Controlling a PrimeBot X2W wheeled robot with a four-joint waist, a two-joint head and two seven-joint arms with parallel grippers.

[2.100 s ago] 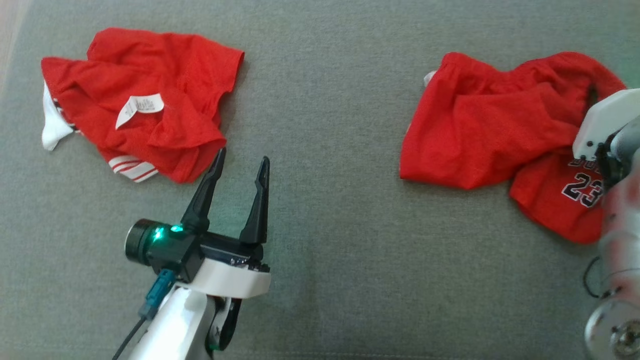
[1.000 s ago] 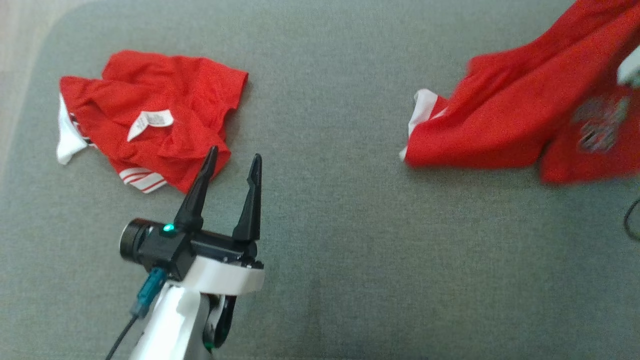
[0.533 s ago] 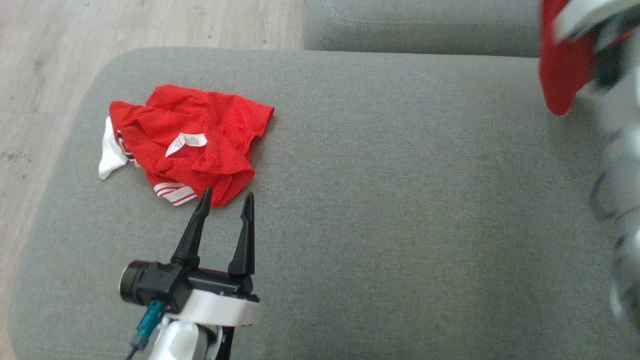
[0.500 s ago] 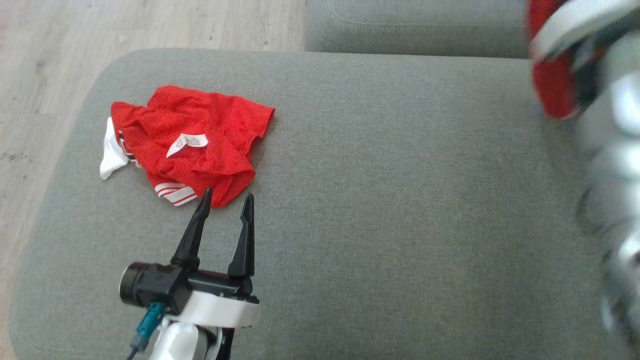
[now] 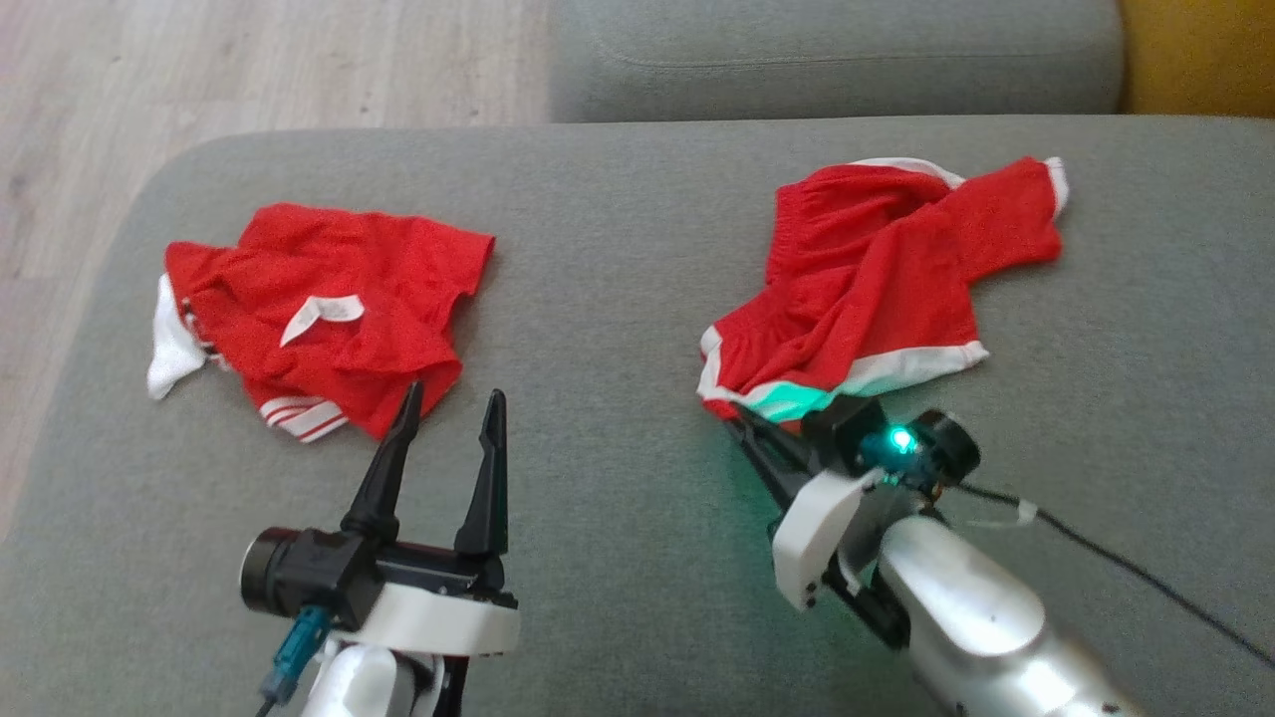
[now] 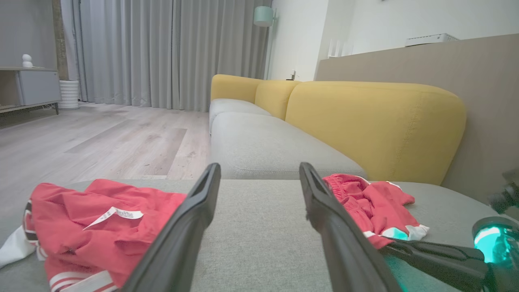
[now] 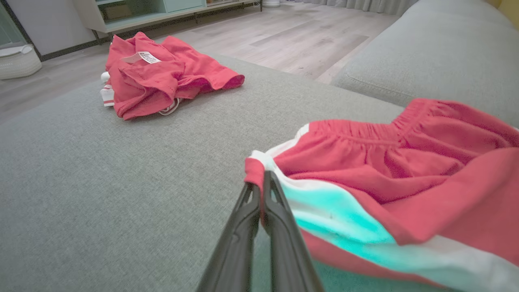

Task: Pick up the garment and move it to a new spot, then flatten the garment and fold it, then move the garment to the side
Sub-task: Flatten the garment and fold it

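Right tool (image 7: pixel 259 187) pinches one red garment (image 7: pixel 385 178), second garment (image 7: pixel 162 77) apart.

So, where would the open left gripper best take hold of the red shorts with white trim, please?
Probably the gathered waistband, approached from the robot's left: that raised edge of the red shorts with white trim faces the left gripper, while the right gripper pinches the near hem corner.

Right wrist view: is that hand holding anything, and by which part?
Yes: right hand shut on the red shorts, pinching a white-trimmed hem corner. The left hand is open, empty.
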